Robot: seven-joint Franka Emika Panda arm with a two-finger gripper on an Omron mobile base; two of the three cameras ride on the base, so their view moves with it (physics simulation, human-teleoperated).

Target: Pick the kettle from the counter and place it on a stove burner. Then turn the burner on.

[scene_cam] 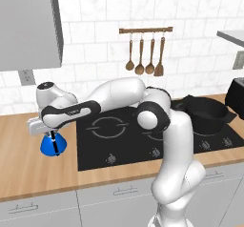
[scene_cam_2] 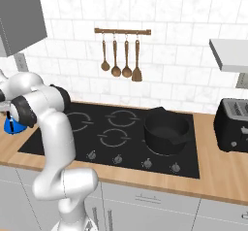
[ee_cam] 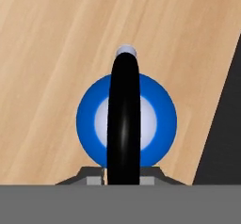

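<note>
The small blue kettle [scene_cam: 47,146] stands on the wooden counter [scene_cam: 28,173], just left of the black cooktop [scene_cam: 95,154]. From above, its blue body [ee_cam: 155,119] is crossed by the black arched handle [ee_cam: 123,119], with the pale tip at the far end. My gripper [ee_cam: 123,178] hangs straight over the kettle, its fingers on either side of the handle. In the left base view the gripper [scene_cam: 54,139] sits at the kettle's top. A large double-ring burner marking [scene_cam: 108,126] lies to the kettle's right. The arm hides much of the kettle [scene_cam_2: 10,125] in the right base view.
A big black pot [scene_cam_2: 166,128] sits on the cooktop's right side. A black toaster [scene_cam_2: 235,123] stands on the counter further right. Knobs [scene_cam_2: 117,159] run along the cooktop's front edge. Wooden utensils [scene_cam: 145,54] hang on the tiled wall.
</note>
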